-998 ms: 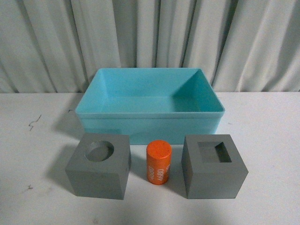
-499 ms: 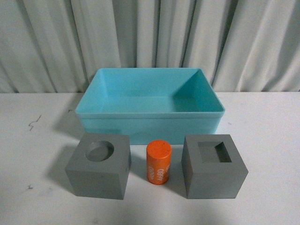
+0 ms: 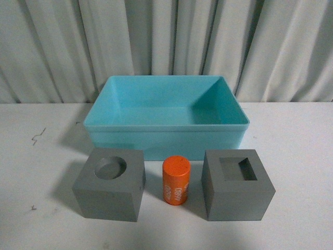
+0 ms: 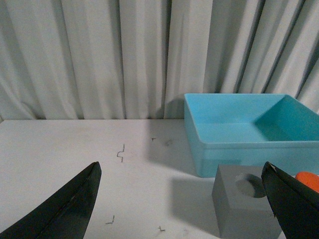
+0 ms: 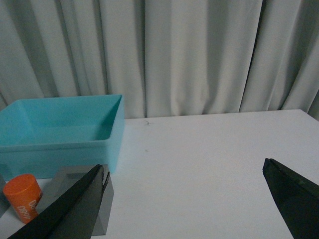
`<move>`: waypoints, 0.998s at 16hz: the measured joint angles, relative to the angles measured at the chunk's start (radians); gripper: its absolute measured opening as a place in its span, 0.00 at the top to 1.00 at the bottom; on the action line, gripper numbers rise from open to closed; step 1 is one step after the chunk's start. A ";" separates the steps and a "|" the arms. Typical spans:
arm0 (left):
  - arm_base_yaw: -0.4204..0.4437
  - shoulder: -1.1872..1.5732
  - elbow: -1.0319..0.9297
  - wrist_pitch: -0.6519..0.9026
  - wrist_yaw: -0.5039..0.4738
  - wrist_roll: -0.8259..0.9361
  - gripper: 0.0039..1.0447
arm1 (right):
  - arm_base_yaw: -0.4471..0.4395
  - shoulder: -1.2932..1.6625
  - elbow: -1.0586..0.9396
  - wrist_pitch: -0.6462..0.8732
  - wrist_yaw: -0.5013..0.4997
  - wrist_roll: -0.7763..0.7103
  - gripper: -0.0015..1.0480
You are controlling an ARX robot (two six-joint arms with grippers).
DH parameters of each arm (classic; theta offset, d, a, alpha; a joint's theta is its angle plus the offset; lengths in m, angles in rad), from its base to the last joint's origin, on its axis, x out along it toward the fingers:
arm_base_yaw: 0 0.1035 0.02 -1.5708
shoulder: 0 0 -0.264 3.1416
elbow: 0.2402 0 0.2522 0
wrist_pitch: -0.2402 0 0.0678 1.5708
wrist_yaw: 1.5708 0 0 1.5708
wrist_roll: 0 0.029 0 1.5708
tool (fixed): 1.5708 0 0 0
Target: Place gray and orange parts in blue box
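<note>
The box sits open on the white desk, its far side close to the curtain. Nothing lies inside it. All three parts stand on the desk in a row just in front of the box's near wall, none touching it or each other. The round-recess cube is before the box's left end, and the square-recess cube is before its right end. The cylinder stands upright between the cubes, before the middle of the wall, with white digits running up its side. A small dark squiggle marks the desk left of the box.

Neither arm appears in the front view. The left hand is released, with its dark fingers spread wide and nothing between them. It sits back from the box on the left, with the round-recess cube by its far finger. The right hand is also released and grasps nothing. It sits to the right of the box, its fingers wide over bare desk, one of them overlapping the square-recess cube.
</note>
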 joint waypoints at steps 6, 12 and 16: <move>0.000 0.000 0.000 0.000 0.000 0.000 0.06 | 0.000 0.000 0.000 0.000 0.000 0.000 0.06; 0.000 0.000 0.000 0.000 0.000 0.000 0.06 | 0.000 0.000 0.000 0.000 0.000 0.000 0.06; 0.000 0.000 0.000 0.000 0.000 0.000 0.06 | 0.000 0.000 0.000 0.000 0.000 0.000 0.06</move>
